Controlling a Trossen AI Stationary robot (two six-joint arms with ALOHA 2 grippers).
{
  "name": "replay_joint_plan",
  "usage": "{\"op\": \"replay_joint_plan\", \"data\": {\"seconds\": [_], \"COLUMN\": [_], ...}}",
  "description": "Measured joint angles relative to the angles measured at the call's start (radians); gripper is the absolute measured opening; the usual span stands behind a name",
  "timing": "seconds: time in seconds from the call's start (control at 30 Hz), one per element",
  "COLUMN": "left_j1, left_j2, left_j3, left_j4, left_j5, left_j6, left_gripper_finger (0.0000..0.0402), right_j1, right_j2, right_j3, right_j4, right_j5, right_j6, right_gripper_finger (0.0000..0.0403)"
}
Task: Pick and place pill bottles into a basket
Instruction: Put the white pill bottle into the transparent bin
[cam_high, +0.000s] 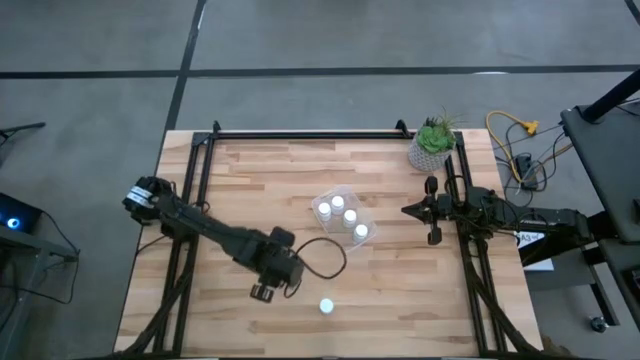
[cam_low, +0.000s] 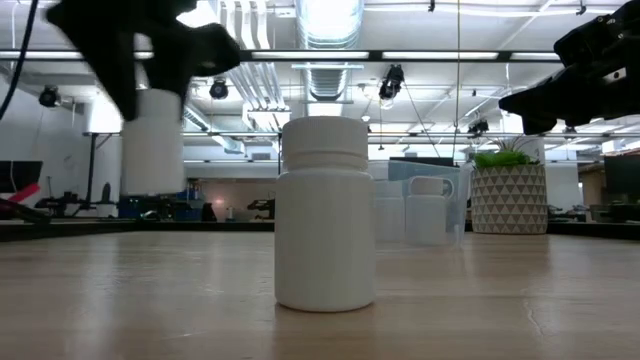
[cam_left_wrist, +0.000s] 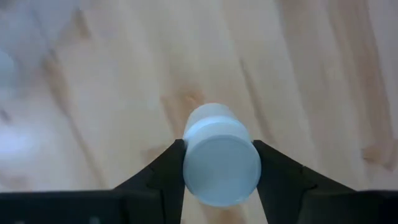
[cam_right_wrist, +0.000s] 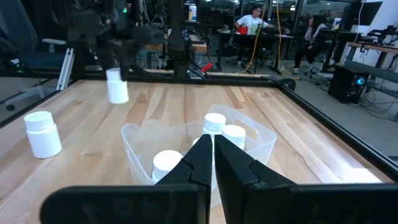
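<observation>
1. Pale wooden planks are forming the tabletop (cam_high: 250, 190), which is sitting inside a black frame on a grey floor; a workshop room with desks and seated people is showing beyond it in the right wrist view.

2. Near the middle, the clear rectangular plastic basket (cam_high: 326, 197) is lying at a slant and is holding four small white capped pill bottles (cam_high: 338, 204), so most of the sorting appears to be done.

3. Toward the near left, the left gripper (cam_left_wrist: 221, 165) is pinching a fifth small white cylindrical pill bottle (cam_left_wrist: 221, 160) by its sides, one dark finger on each flank. In the low view this bottle is hanging clear of the wood, probably so that it can be carried over the basket wall.

4. Holding it upright by the body seems sensible: the cap is staying on top, and the bottle should drop in standing rather than rolling.

5. One last white pill bottle (cam_high: 326, 306) is standing alone on the near part of the tabletop, just right of the left gripper and well apart from the basket; it is likely waiting its turn.

6. At the right edge, the right gripper (cam_right_wrist: 212, 155) is waiting with its fingers pressed together and nothing between them, pointing toward the basket.

7. A pale patterned pot with a green plant (cam_high: 432, 145) is standing at the far right, out of the way of both arms.
</observation>
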Motion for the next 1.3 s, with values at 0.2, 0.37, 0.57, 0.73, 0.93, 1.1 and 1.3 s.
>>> {"op": "replay_joint_plan", "data": {"seconds": [0.2,0.37,0.57,0.73,0.93,1.1,1.3], "left_j1": [0.121,0.23,0.349,0.415,0.45,0.452,0.464], "left_j2": [-0.027,-0.033,-0.034,-0.03,-0.023,0.001,0.027], "left_j3": [0.033,0.072,0.11,0.122,0.122,0.139,0.151], "left_j4": [0.002,0.007,0.094,0.146,0.192,0.208,0.222], "left_j5": [-0.015,-0.018,0.047,0.095,0.119,0.129,0.129], "left_j6": [0.158,0.302,0.455,0.521,0.57,0.603,0.628], "left_gripper_finger": [0.0141,0.0141,0.0141,0.0141,0.0141,0.0141,0.0141], "right_j1": [0.0,0.0,0.0,0.0,0.0,0.0,0.0], "right_j2": [0.0,0.0,0.0,0.0,0.0,0.0,0.0], "right_j3": [0.0,0.0,0.0,0.0,0.0,0.0,0.0], "right_j4": [0.0,0.0,0.0,0.0,0.0,0.0,0.0], "right_j5": [0.0,0.002,0.0,0.0,0.0,0.001,0.0], "right_j6": [-0.001,-0.001,-0.001,-0.001,0.0,0.0,-0.002], "right_gripper_finger": [0.0009,0.0009,0.0009,0.0009,0.0009,0.0009,0.0009]}}
